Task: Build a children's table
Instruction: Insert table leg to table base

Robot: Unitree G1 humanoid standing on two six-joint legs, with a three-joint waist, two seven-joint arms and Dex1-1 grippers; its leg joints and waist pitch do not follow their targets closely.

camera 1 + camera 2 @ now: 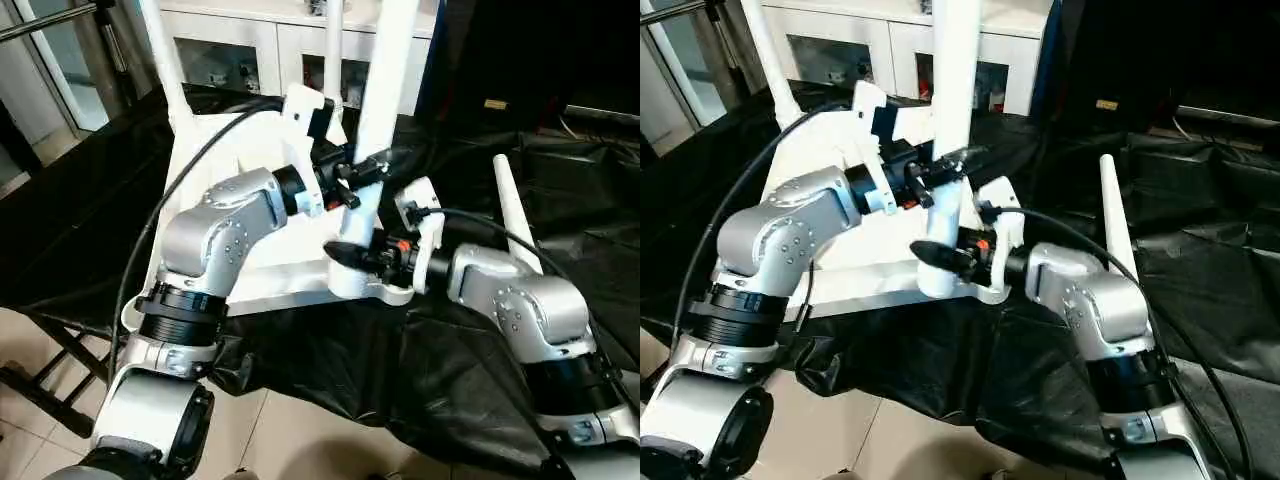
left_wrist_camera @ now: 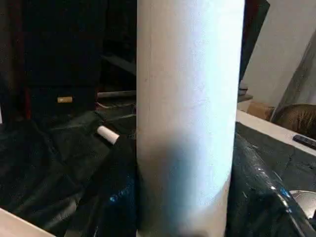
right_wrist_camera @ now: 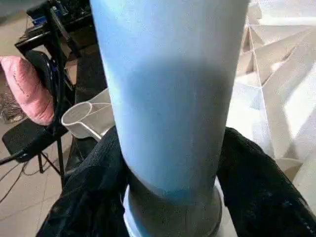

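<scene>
Leg point(image 1: 372, 150) upright in near corner socket point(image 1: 365, 285) of upturned tabletop point(image 1: 215, 165), long axis vertical. Left gripper point(image 1: 350, 175) clenched on shaft above; right gripper point(image 1: 352, 255) clenched lower, just above socket. Spare leg point(image 1: 515, 215) lies beside right arm.

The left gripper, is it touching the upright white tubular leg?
Touching: in the left eye view the left gripper clamps the upright white tubular leg above its corner socket.

Black cloth-covered surface point(image 1: 470, 340), white tabletop point(image 1: 215, 170), loose leg point(image 1: 515, 215)

white leg point(image 3: 168, 98) upright in corner socket point(image 3: 173, 217), ribbed tabletop point(image 3: 276, 74) beside, pink cushion point(image 3: 29, 89)
</scene>
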